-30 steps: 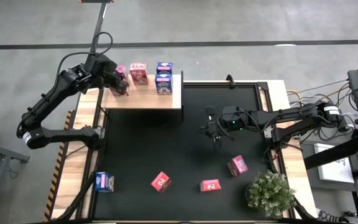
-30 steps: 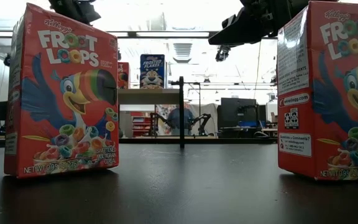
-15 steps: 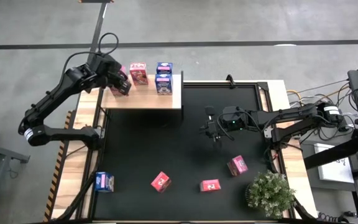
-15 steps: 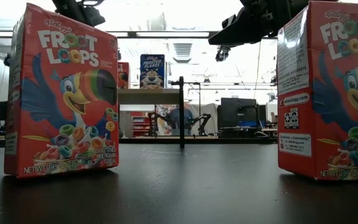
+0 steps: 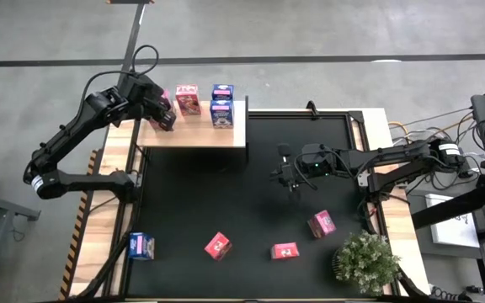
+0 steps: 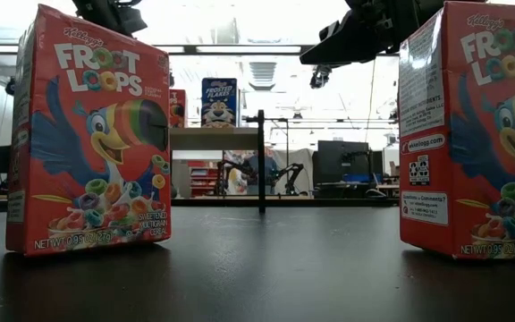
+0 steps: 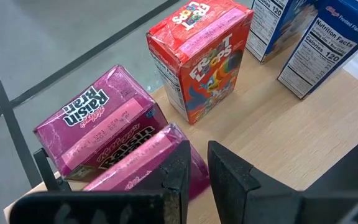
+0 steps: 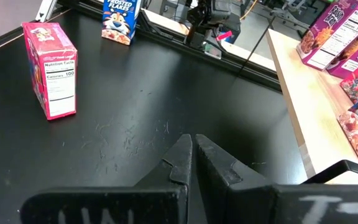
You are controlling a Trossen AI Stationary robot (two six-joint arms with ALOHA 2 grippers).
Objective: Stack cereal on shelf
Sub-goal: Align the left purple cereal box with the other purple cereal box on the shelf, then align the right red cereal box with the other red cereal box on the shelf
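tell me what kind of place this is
Probably a robotics lab or workshop: two arms work over a black table mat, cereal boxes serve as props near a small wooden shelf, and the low view shows monitors under ceiling lights beyond.

I see a potted plant [image 5: 365,259] at the lower right of the high view, on the worktop's [image 5: 226,194] black mat corner.
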